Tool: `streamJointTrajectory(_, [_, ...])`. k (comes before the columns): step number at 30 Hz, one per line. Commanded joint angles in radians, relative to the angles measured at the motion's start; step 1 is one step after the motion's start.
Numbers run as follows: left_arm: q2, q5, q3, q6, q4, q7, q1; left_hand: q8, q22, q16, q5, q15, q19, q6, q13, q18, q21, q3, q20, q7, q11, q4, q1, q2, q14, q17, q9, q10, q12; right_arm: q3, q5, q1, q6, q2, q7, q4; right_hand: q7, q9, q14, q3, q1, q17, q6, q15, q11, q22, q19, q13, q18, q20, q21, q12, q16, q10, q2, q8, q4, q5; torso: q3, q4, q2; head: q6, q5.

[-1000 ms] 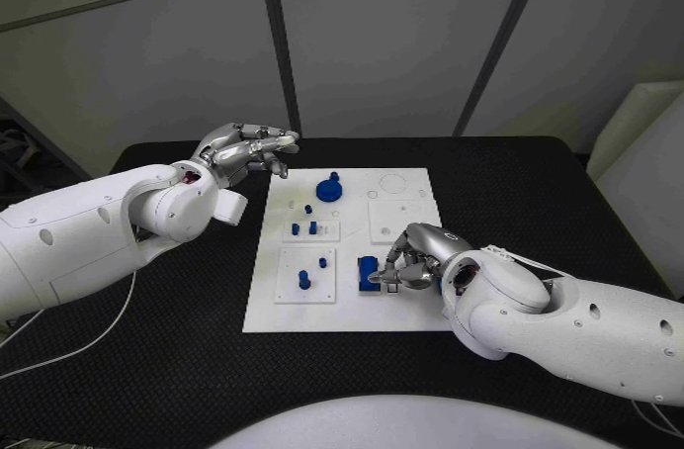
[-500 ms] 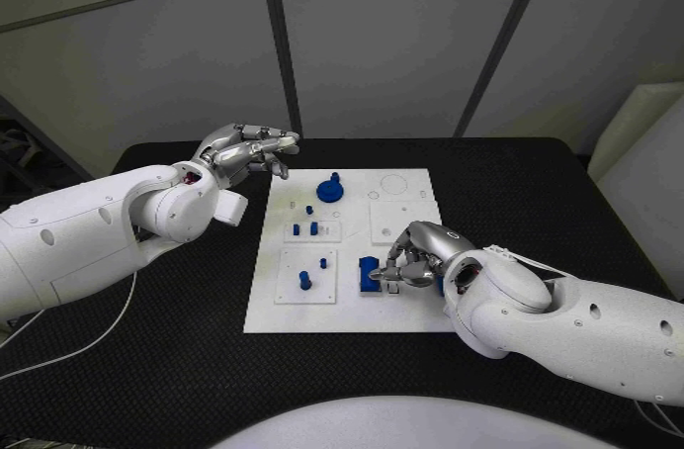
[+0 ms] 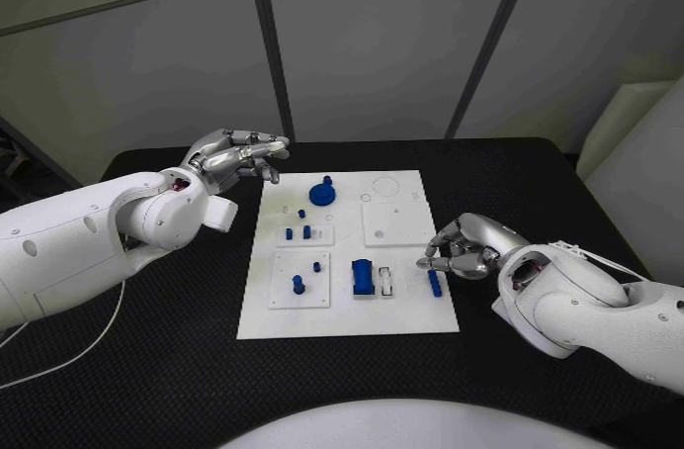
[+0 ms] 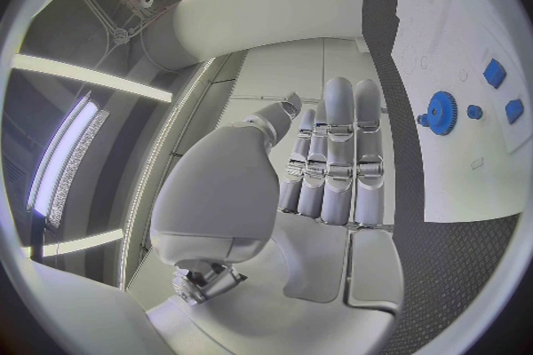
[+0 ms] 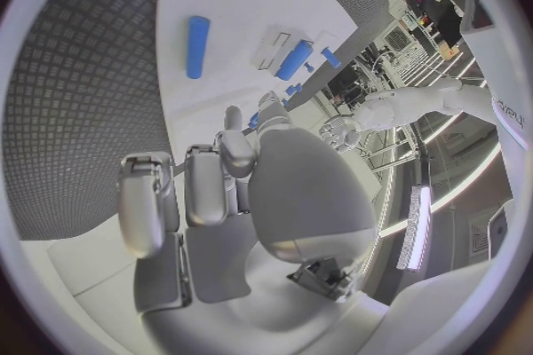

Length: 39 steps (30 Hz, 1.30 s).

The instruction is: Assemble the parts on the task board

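The white task board [image 3: 349, 306] lies mid-table. A blue gear [image 3: 323, 191] and small blue pegs [image 3: 300, 232] stand at its far left; two more pegs [image 3: 299, 283] stand nearer. A blue block [image 3: 362, 275] stands beside a white slot. A blue bar [image 3: 433, 283] lies flat near the board's right edge, also seen as the bar [image 5: 196, 46]. My right hand [image 3: 464, 251] hovers just right of the bar with fingers loosely curled, holding nothing. My left hand [image 3: 235, 154] hangs off the board's far left corner, fingers loosely curled, empty; the gear [image 4: 442, 113] lies beyond it.
The black table [image 3: 171, 350] surrounds the board, with bare room in front and to both sides. A white cable [image 3: 86, 345] trails over the table's left edge. Grey wall panels stand behind the table.
The camera has shifted. My right hand has moved right, off the blue block, and the blue bar now lies loose on the board beside it. My left hand has kept its place.
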Motion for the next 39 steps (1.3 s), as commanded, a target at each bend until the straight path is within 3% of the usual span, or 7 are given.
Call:
streamJointTrajectory(1, [0.0, 0.004, 0.0, 0.006, 0.003, 0.002, 0.002, -0.005, -0.001, -0.005, -0.006, 0.006, 0.006, -0.009, 0.002, -0.012, 0.0, -0.008, 0.0, 0.0, -0.001, -0.001, -0.003, 0.005, -0.001, -0.002, 0.001, -0.008, -0.003, 0.001, -0.046, 0.001, 0.099, -0.017, -0.03, -0.004, 0.003, -0.023, 0.031, -0.008, 0.02, -0.003, 0.007, 0.005, 0.003, 0.263, 0.105, -0.051, -0.015, 0.007, 0.003, -0.072, -0.008, -0.028, -0.001, 0.0, -0.01, -0.004, 0.0004, -0.0012, 0.001, 0.001, -0.018])
streamJointTrajectory(6, [-0.001, 0.004, 0.0, 0.006, 0.003, 0.003, 0.001, -0.005, -0.001, -0.005, -0.006, 0.006, 0.007, -0.009, 0.002, -0.012, 0.0, -0.008, 0.0, 0.0, -0.001, -0.001, -0.003, 0.005, -0.001, -0.002, 0.001, -0.008, -0.003, 0.001, -0.099, 0.0, 0.137, -0.029, -0.076, -0.013, -0.002, -0.031, 0.032, -0.029, 0.012, 0.001, 0.037, 0.004, 0.0, 0.263, 0.105, -0.061, -0.015, 0.007, 0.003, -0.085, -0.007, -0.028, -0.007, 0.007, -0.002, -0.012, 0.002, -0.0029, 0.001, -0.001, -0.026])
streamJointTrajectory(10, [0.001, 0.004, 0.0, 0.008, 0.002, 0.004, 0.001, -0.005, -0.001, -0.005, -0.006, 0.006, 0.007, -0.009, 0.002, -0.012, 0.0, -0.008, 0.0, 0.0, -0.001, -0.001, -0.003, 0.005, -0.001, -0.002, 0.001, -0.008, -0.003, 0.001, -0.127, -0.001, 0.179, -0.022, -0.108, -0.02, -0.007, -0.03, 0.032, -0.051, -0.017, -0.002, 0.057, 0.001, -0.003, 0.263, 0.105, -0.066, -0.015, 0.005, 0.003, -0.091, -0.009, -0.027, -0.014, 0.01, 0.025, -0.017, 0.0025, -0.0057, 0.0, 0.0, -0.029])
streamJointTrajectory(15, [0.002, 0.004, 0.0, 0.009, 0.001, 0.004, 0.001, -0.005, -0.001, -0.005, -0.006, 0.006, 0.007, -0.009, 0.002, -0.012, 0.0, -0.008, 0.0, 0.0, -0.001, -0.001, -0.003, 0.005, -0.001, -0.002, 0.001, -0.008, -0.003, 0.001, -0.148, -0.002, 0.201, -0.01, -0.124, -0.025, -0.011, -0.027, 0.032, -0.059, -0.027, -0.002, 0.068, -0.001, -0.006, 0.263, 0.105, -0.065, -0.015, 0.004, 0.003, -0.089, -0.01, -0.024, -0.021, 0.012, 0.043, -0.017, 0.0026, -0.004, 0.0, 0.002, -0.033])
streamJointTrajectory(23, [0.002, 0.004, 0.0, 0.009, 0.0, 0.005, 0.001, -0.005, -0.002, -0.005, -0.005, 0.006, 0.007, -0.009, 0.002, -0.012, -0.001, -0.008, 0.0, 0.0, -0.001, 0.0, -0.004, 0.006, -0.001, -0.002, 0.001, -0.008, -0.003, 0.0, -0.158, -0.015, 0.206, 0.02, -0.126, -0.034, -0.015, -0.022, 0.033, -0.056, -0.021, 0.002, 0.079, -0.004, -0.009, 0.263, 0.105, -0.055, -0.015, 0.001, 0.003, -0.074, -0.009, -0.017, -0.018, 0.016, 0.046, -0.012, 0.0017, -0.0047, 0.001, -0.001, -0.03])
streamJointTrajectory(28, [0.003, 0.004, 0.0, 0.01, -0.001, 0.004, 0.001, -0.005, -0.002, -0.005, -0.005, 0.006, 0.007, -0.009, 0.002, -0.012, -0.001, -0.008, 0.0, 0.0, -0.001, 0.0, -0.004, 0.006, -0.001, -0.002, 0.001, -0.008, -0.003, 0.0, -0.159, -0.024, 0.215, 0.035, -0.124, -0.042, -0.017, -0.018, 0.033, -0.053, -0.01, 0.004, 0.086, -0.005, -0.012, 0.263, 0.105, -0.053, -0.015, 0.0, 0.003, -0.071, -0.008, -0.014, -0.013, 0.017, 0.044, -0.008, 0.0015, -0.0043, 0.001, -0.003, -0.034])
streamJointTrajectory(39, [0.002, 0.004, 0.0, 0.01, -0.003, 0.003, 0.001, -0.005, -0.002, -0.005, -0.005, 0.006, 0.007, -0.009, 0.002, -0.012, -0.001, -0.008, 0.0, 0.0, -0.001, 0.0, -0.004, 0.006, -0.001, -0.002, 0.001, -0.008, -0.003, -0.002, -0.182, -0.036, 0.279, 0.055, -0.138, -0.062, -0.023, -0.007, 0.034, -0.044, 0.032, 0.006, 0.097, -0.01, -0.017, 0.263, 0.105, -0.051, -0.015, -0.005, 0.003, -0.069, -0.009, -0.013, 0.005, 0.018, 0.027, 0.001, 0.0023, -0.0044, 0.0, -0.008, -0.032])
